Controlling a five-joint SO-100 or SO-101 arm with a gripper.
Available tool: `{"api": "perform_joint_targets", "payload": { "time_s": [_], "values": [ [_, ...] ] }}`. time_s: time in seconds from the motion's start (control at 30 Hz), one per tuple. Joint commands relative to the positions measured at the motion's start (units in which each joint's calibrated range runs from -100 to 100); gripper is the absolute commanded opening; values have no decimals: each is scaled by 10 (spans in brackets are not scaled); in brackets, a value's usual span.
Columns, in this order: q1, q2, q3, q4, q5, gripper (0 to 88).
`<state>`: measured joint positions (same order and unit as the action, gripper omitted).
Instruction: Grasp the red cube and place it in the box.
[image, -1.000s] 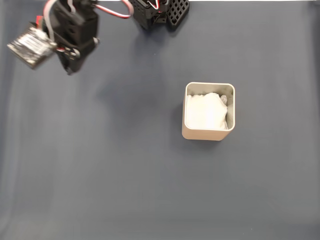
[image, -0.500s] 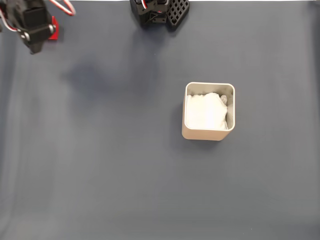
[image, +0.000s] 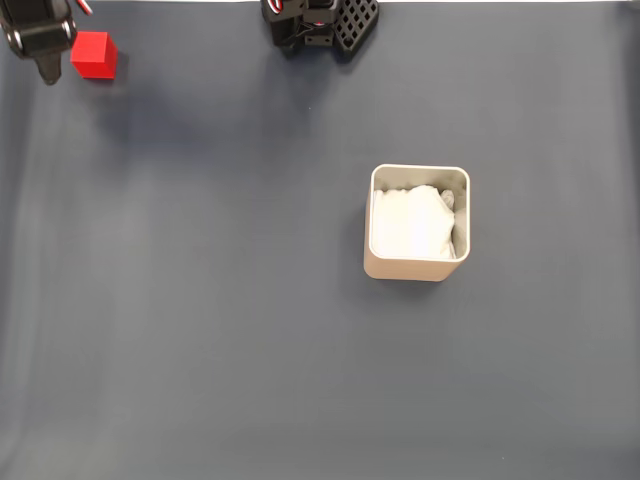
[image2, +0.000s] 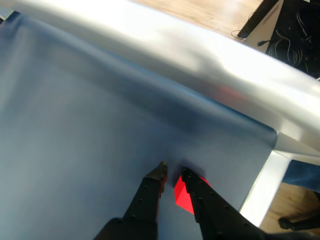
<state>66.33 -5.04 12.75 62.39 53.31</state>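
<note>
Since the earlier frames we have shifted our arm a little further into the worktop's far top-left corner, and the red cube (image: 94, 54), half hidden by the arm a moment ago, now shows in full. In the fixed view it sits flat on the dark cloth near the top edge, just right of our hand (image: 46, 72). In the wrist view the cube (image2: 183, 196) lies partly behind the right finger (image2: 197, 192), with one red corner peeking into the narrow gap. The two fingers stand close together, nearly parallel, with nothing held between them; the cube looks to be beside the hand rather than inside it.

The box (image: 417, 268) stands well apart, right of centre in the fixed view, upright, with white padding (image: 410, 225) inside and no cube in it.

We judge that we are in the approach step, before any grasp. The next move calls for spreading the fingers wider, shifting the hand sideways toward the cube so it sits squarely between them, then lowering and closing. The cube is near the cloth's edge, where a metal frame (image2: 200, 55) runs, so a clumsy nudge could push it against the frame.
</note>
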Motion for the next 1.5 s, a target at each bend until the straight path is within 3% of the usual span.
{"api": "perform_joint_targets", "payload": {
  "time_s": [0.0,0.5,0.67,1.13,1.47],
  "values": [
    [23,-8,-9,4,7,133],
    [114,-83,85,7,52,152],
    [137,-140,152,7,57,194],
    [157,-224,225,84,50,391],
    [122,-216,198,129,7,415]
  ]
}}
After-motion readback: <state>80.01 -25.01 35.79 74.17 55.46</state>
